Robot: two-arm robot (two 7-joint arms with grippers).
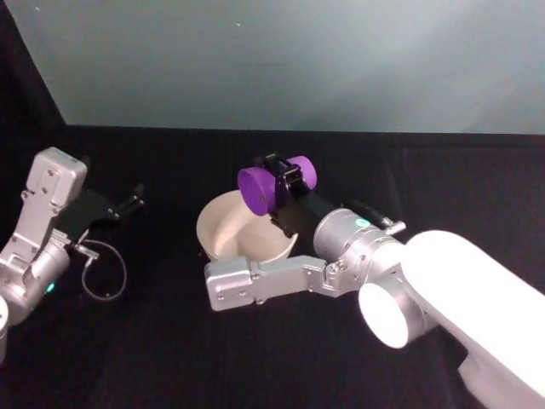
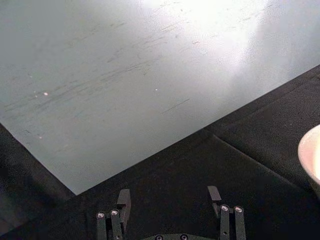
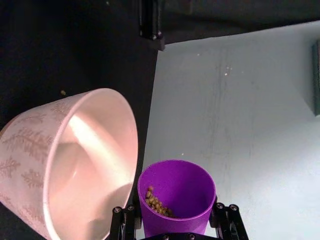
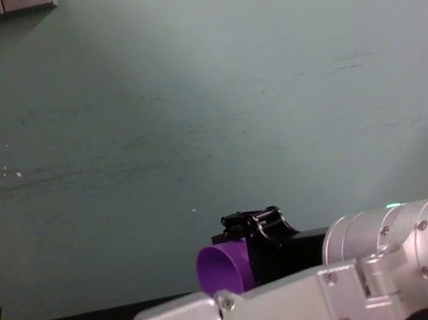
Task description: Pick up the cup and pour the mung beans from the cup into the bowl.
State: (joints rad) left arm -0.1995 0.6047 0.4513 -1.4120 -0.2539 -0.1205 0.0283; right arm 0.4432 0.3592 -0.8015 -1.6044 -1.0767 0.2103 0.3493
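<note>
Right gripper [image 1: 283, 181] is clenching the purple cup [image 1: 255, 189] btwn both fingers, holding it up off the black table [image 1: 170, 358]. Left gripper [image 1: 129, 203] is hovering over the table at the robot's left, well apart from the rest, w/ its fingers spread around nothing. White bowl [image 1: 207, 223] is sitting upright near the table's centre, just beyond the right arm's forearm link. In the right wrist view it is showing a smooth pale inside & a leaf pattern on its outer wall [image 3: 25, 145]. Cup is lying tipped on its side above the bowl's far rim, mouth facing the robot's left, not touching the bowl. Mung beans [image 3: 156, 203] are resting in a small heap inside the cup, on its lower wall.
</note>
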